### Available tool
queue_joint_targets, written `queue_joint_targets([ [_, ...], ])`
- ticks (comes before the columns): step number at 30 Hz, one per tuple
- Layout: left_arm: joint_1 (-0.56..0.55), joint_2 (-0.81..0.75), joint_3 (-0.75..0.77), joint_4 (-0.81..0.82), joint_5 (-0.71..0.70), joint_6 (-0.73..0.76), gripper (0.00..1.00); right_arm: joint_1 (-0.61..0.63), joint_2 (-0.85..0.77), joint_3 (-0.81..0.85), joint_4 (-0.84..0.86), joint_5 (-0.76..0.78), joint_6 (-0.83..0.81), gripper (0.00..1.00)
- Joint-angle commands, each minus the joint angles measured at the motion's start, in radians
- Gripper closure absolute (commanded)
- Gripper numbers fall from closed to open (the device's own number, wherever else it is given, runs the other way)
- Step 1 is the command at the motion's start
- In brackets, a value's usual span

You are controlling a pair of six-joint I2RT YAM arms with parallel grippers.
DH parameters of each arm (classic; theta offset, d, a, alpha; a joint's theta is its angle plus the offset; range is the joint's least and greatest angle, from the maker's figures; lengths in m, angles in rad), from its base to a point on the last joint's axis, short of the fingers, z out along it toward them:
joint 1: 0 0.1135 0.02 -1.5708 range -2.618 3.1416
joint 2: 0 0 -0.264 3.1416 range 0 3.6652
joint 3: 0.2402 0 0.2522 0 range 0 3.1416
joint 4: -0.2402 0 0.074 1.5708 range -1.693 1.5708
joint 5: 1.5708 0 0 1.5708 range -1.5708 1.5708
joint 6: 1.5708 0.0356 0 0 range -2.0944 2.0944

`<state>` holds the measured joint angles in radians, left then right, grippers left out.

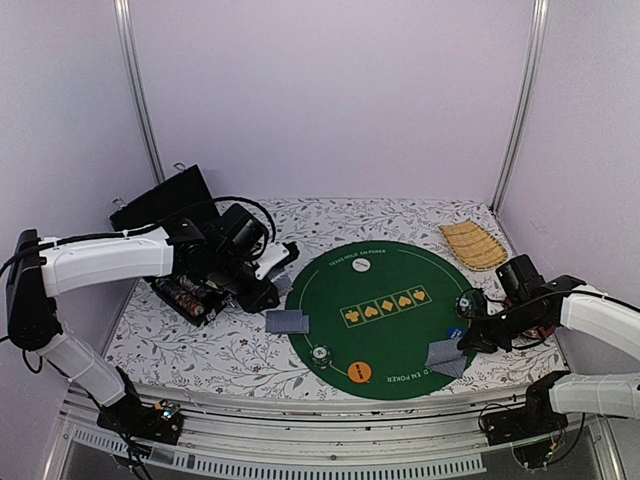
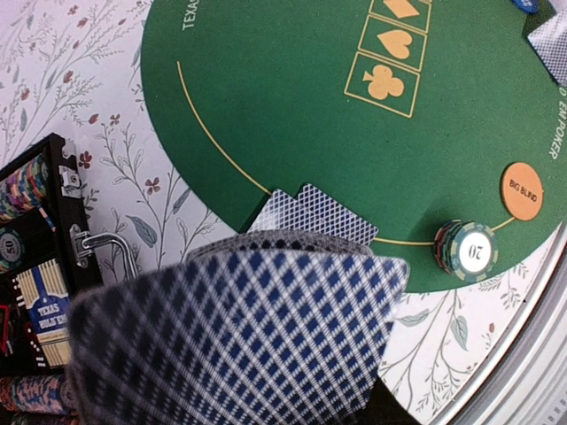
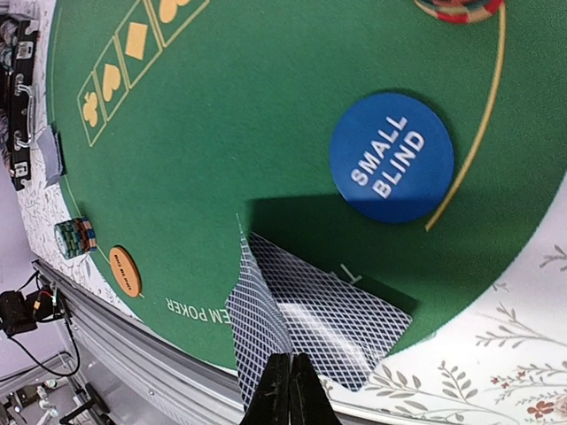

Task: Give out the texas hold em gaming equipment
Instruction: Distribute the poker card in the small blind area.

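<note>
Where white walls (image 1: 330,100) ring floral table (image 1: 200,350), L gripper (image 1: 272,288) grips deck (image 2: 230,345), R gripper (image 3: 285,376) pinches card (image 3: 257,323); each wrist view reads disc (image 3: 392,157).

A round green felt (image 1: 390,345) printed with five gold suit boxes lies on the floral-patterned tabletop (image 1: 200,350). Behind the felt and to its right, near the back corner, rests a tan woven slatted mat (image 1: 473,245). Left of the felt stands an open black case (image 1: 160,205). Metal posts (image 1: 137,90) rise behind the felt.
</note>
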<state>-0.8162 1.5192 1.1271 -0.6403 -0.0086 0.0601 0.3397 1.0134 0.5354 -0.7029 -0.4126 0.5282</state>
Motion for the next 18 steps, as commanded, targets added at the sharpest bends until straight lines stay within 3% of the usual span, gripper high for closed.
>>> queue_joint_targets([
  [1, -0.001, 0.003, 0.025, 0.016, 0.011, 0.01, 0.6, -0.004, -0.024, -0.005, -0.036, 0.043, 0.019, 0.92],
  [4, 0.0, -0.002, 0.025, 0.016, 0.011, 0.01, 0.6, -0.003, -0.033, 0.0, -0.045, 0.078, 0.033, 0.49],
  [5, -0.001, -0.003, 0.026, 0.013, 0.012, 0.01, 0.6, -0.003, -0.037, 0.01, -0.063, 0.1, 0.038, 0.43],
  [10, -0.001, -0.017, 0.018, 0.009, 0.001, 0.016, 0.6, -0.003, -0.133, 0.125, -0.134, 0.29, 0.054, 0.24],
  [13, 0.0, -0.017, 0.019, 0.011, 0.007, 0.012, 0.6, -0.004, -0.163, 0.201, -0.066, 0.321, 0.038, 0.17],
  [15, -0.003, -0.02, 0.016, 0.02, 0.014, 0.019, 0.6, -0.004, -0.146, 0.223, 0.072, 0.235, -0.013, 0.15],
  [18, -0.001, -0.021, 0.024, 0.037, 0.021, 0.029, 0.6, 0.009, -0.037, 0.216, 0.376, -0.085, -0.05, 0.1],
])
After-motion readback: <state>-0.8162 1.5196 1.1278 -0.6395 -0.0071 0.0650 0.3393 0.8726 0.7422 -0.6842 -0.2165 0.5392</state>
